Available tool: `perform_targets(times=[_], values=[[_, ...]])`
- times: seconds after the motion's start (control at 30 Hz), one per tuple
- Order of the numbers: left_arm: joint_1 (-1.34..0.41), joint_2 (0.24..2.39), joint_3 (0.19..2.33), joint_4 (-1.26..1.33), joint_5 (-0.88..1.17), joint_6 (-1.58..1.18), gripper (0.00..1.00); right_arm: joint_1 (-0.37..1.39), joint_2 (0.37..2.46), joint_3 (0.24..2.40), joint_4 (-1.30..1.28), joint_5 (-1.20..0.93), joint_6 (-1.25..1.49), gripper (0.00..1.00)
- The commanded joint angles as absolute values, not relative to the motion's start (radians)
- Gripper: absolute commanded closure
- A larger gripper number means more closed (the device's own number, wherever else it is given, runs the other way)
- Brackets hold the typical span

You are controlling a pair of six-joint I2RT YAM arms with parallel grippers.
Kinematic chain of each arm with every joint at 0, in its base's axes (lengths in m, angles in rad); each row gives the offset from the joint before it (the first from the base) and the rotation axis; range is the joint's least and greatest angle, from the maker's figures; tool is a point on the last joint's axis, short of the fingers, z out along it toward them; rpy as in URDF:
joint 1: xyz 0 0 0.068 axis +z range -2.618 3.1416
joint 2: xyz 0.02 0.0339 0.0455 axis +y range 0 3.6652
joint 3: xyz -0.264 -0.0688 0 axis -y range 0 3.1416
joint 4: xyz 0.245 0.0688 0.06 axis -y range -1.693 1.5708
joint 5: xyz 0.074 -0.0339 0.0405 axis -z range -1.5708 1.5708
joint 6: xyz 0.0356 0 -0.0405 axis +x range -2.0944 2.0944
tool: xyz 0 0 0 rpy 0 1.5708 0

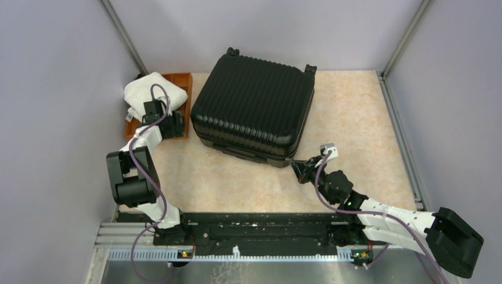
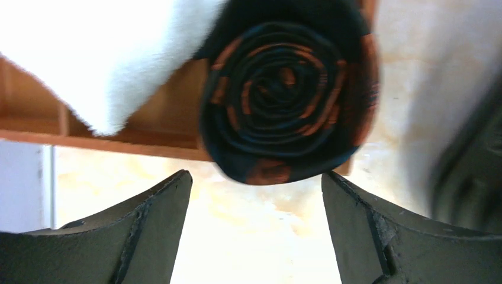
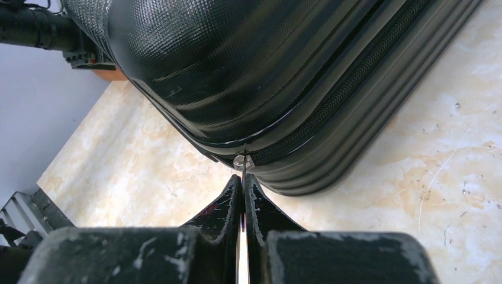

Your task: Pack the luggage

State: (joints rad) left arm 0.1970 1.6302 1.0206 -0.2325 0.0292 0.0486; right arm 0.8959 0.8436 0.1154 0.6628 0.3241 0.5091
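Top external view shows one table (image 1: 361,112) with a pale marbled surface. On its far middle lies the single piece of luggage (image 1: 254,103): a black ribbed hard-shell case, flat and closed, turned slightly askew. Two small caster wheels (image 1: 232,52) show at its far edge.

Just beside its left edge sits one brown wooden tray (image 1: 181,79). One white towel (image 1: 151,90) is bundled over the tray's far-left part.

Two arms reach in from the near edge. The left gripper (image 1: 173,122) is over the tray's near end. The right gripper (image 1: 293,164) is at the suitcase's near-right corner.

Left wrist view adds what the overhead camera hides: one rolled cloth (image 2: 287,100), black with orange patches, seen end-on as a spiral. It lies against the tray's wood with the towel's edge overlapping its upper left. The left gripper's two fingers (image 2: 160,225) stand wide apart below the roll and touch nothing.

Right wrist view alone shows the suitcase's textured shell and its zipper seam running round the corner. One small metal zipper pull (image 3: 240,161) sits there. The right gripper's fingers (image 3: 222,207) are pressed together, tips right at that pull. The pull's tab looks pinched between them.
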Motion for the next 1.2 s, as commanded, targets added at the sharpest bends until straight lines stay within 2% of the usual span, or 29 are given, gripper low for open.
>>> perform_targets(times=[0.0,0.2,0.43,0.5,0.57,0.73,0.83,1.0,1.17], values=[[0.231,1.598,1.019,-0.174,-0.123,0.100,0.13,0.908,0.813,0.123,0.762,0.350,0.528,1.00],[0.240,1.580,1.054,-0.193,-0.130,0.112,0.12,0.908,0.812,0.115,0.763,0.340,0.540,1.00],[0.209,1.361,1.036,-0.250,0.438,0.082,0.11,0.908,0.804,0.104,0.756,0.345,0.550,1.00],[0.210,1.358,1.023,-0.190,0.545,0.036,0.15,0.908,0.812,0.106,0.757,0.344,0.554,1.00],[0.209,1.406,1.028,-0.137,0.606,-0.022,0.23,0.907,0.816,0.109,0.759,0.340,0.556,1.00],[0.202,1.628,1.187,-0.203,0.596,-0.088,0.47,0.908,0.806,0.110,0.750,0.344,0.561,1.00],[0.190,1.706,1.222,-0.173,0.575,-0.098,0.51,0.908,0.796,0.110,0.736,0.348,0.562,1.00],[0.112,1.795,1.250,-0.172,0.552,-0.101,0.51,0.908,0.775,0.101,0.715,0.366,0.571,1.00],[0.094,1.868,1.255,-0.191,0.401,-0.145,0.51,0.907,0.752,0.117,0.675,0.375,0.559,1.00]])
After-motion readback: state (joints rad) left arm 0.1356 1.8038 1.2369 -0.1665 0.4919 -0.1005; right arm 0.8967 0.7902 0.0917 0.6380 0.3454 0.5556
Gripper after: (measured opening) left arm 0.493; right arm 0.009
